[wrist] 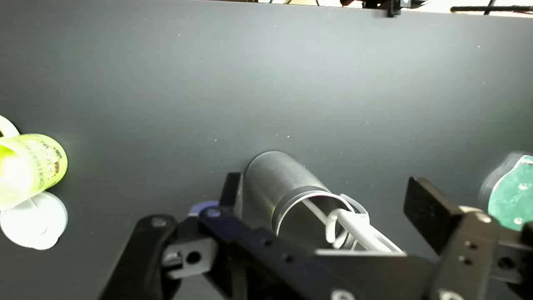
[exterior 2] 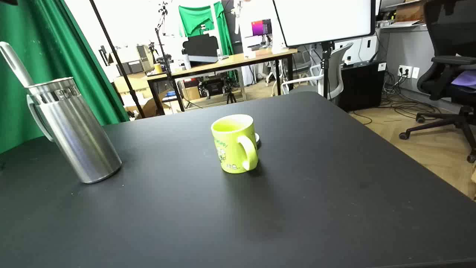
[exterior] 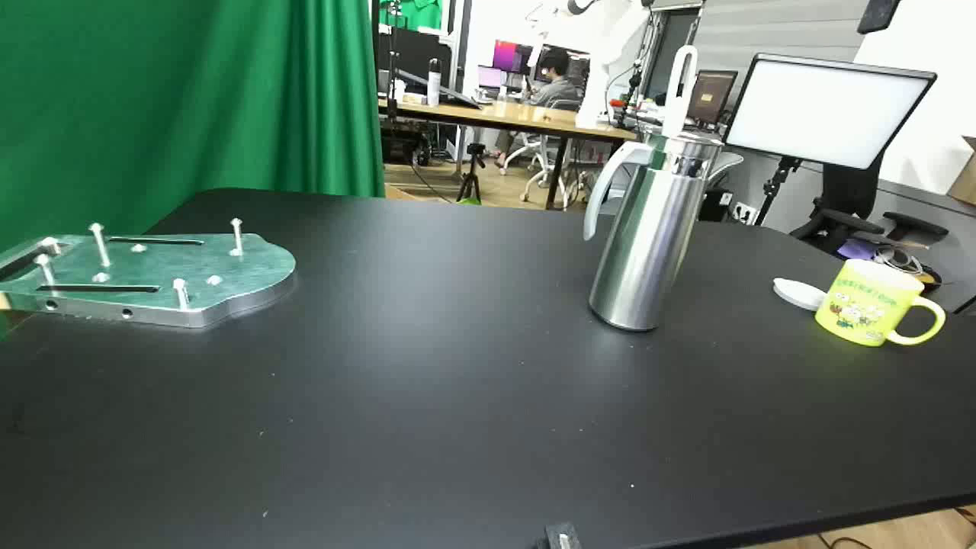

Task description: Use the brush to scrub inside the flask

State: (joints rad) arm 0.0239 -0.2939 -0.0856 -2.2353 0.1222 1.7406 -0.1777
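The tall steel flask (exterior: pixel 646 248) stands on the black table; it also shows in an exterior view (exterior 2: pixel 80 134) and in the wrist view (wrist: pixel 279 173). The brush has a white looped handle (exterior: pixel 679 95) that sticks up out of the flask's mouth on the side of the flask's handle. The brush handle also shows in an exterior view (exterior 2: pixel 16 65) and in the wrist view (wrist: pixel 360 229). The brush head is hidden inside the flask. My gripper (wrist: pixel 329 200) is open and empty above the flask, with the brush handle between the fingers in the picture. No gripper fingers show in the exterior views.
A yellow-green mug (exterior: pixel 869 301) stands beside a white lid (exterior: pixel 798 293); the wrist view shows the mug (wrist: pixel 39 164) and lid (wrist: pixel 35 221) at its left. A green metal plate with upright bolts (exterior: pixel 175 278) lies at the table's opposite side.
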